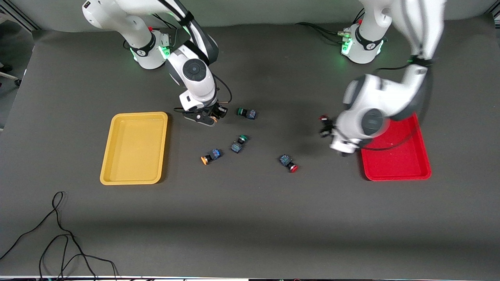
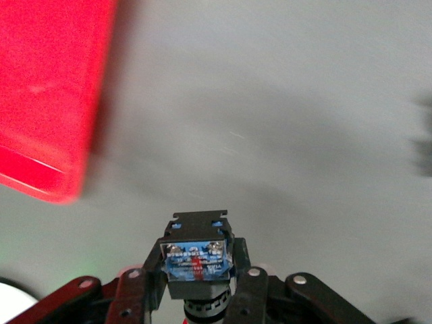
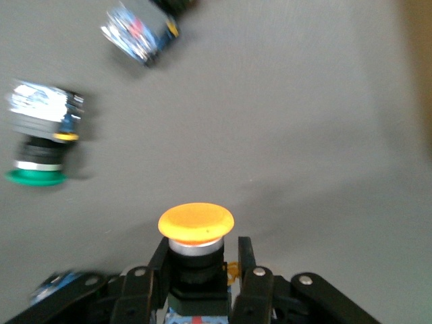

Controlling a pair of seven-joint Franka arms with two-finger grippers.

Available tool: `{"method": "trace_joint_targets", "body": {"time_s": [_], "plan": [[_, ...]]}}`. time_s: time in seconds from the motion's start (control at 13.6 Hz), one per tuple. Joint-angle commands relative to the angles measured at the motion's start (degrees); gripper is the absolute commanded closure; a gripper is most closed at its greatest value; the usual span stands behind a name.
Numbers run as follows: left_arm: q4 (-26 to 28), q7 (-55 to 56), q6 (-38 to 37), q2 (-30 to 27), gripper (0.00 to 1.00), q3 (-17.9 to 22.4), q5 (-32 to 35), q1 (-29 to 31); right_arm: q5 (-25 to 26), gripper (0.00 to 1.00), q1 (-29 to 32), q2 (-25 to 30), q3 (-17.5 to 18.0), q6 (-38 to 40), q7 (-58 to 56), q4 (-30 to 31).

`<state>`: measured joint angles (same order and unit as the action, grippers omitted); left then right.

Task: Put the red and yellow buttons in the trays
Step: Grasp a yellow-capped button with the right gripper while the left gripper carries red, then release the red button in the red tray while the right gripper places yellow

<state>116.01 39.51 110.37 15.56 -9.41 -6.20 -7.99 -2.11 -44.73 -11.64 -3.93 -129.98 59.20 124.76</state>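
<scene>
Right gripper (image 3: 200,280) clamps a yellow button (image 3: 196,224) above the table (image 1: 250,218), near the yellow tray (image 1: 117,171). Left gripper (image 2: 199,287) clamps a red button (image 2: 196,253) beside the red tray (image 1: 394,171). One red button (image 1: 288,162) and another yellow button (image 1: 211,156) lie mid-table.

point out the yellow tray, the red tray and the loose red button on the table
yellow tray (image 1: 134,146): front view, bare floor of the tray
red tray (image 1: 406,164): front view, bare floor near the camera-side rim
loose red button (image 1: 289,163): front view, between dark body and red cap
</scene>
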Motion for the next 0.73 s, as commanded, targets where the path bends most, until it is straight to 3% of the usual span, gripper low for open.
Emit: {"method": "trace_joint_targets", "body": {"time_s": [0.0,0.15,0.29,0.44,0.66], "plan": [[2.4,-7.6,-2.8,-1.6,1.0,-0.7,6.0,5.9,-0.2,0.9,0.0,1.8,-5.6,15.7,-10.3,-11.6],[3.7,-16.6,-1.9,-1.2,1.0,-0.6,6.8,11.2,-0.2,0.9,0.0,3.9,-11.6,20.8,-22.3,-14.9],[5.5,-21.2,0.5,-0.4,1.0,-0.6,9.6,14.9,-0.2,0.9,0.0,6.2,-20.0,21.4,-35.2,-14.7],[9.1,-24.4,5.8,-0.1,1.0,-0.6,11.0,17.5,-0.2,0.9,-0.1,6.7,-28.1,21.2,-48.6,-14.3],[10.1,-25.9,10.4,2.3,1.0,-0.6,11.5,19.2,-0.3,0.9,-0.1,6.7,-38.2,17.2,-63.6,-10.7]]}}
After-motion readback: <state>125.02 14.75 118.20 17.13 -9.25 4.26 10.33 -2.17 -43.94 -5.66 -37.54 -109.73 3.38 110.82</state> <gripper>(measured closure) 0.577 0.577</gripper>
